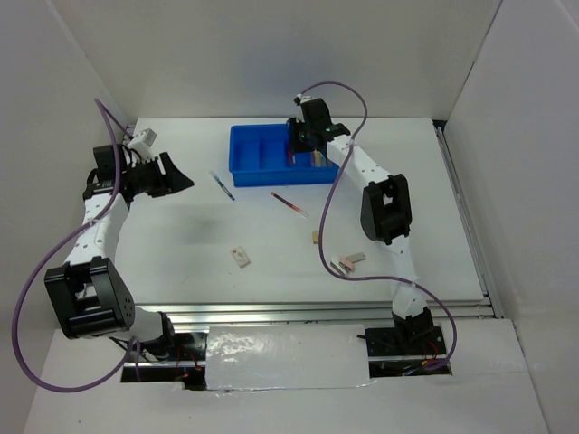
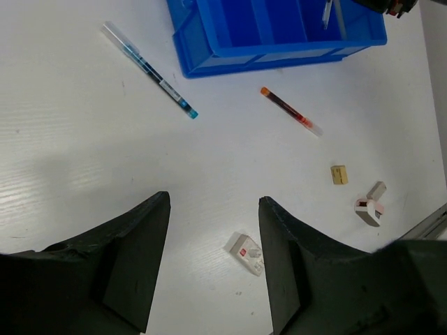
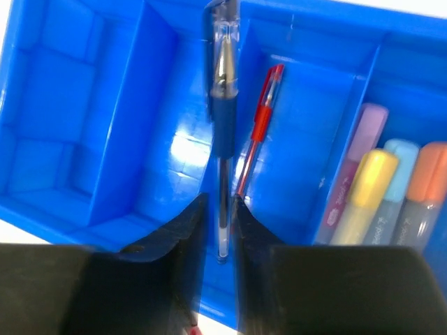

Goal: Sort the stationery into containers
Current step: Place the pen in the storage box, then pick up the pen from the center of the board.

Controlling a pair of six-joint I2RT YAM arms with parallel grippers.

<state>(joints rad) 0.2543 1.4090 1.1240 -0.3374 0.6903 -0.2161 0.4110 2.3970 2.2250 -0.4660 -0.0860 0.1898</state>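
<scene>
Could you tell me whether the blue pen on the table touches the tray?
Apart: the left wrist view shows bare table between the blue pen and the tray.

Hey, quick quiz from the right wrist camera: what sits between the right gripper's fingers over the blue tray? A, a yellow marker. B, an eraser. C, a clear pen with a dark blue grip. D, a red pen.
C: a clear pen with a dark blue grip stands between the fingers of the right gripper, while the red pen lies in a compartment of the blue tray below.
</scene>
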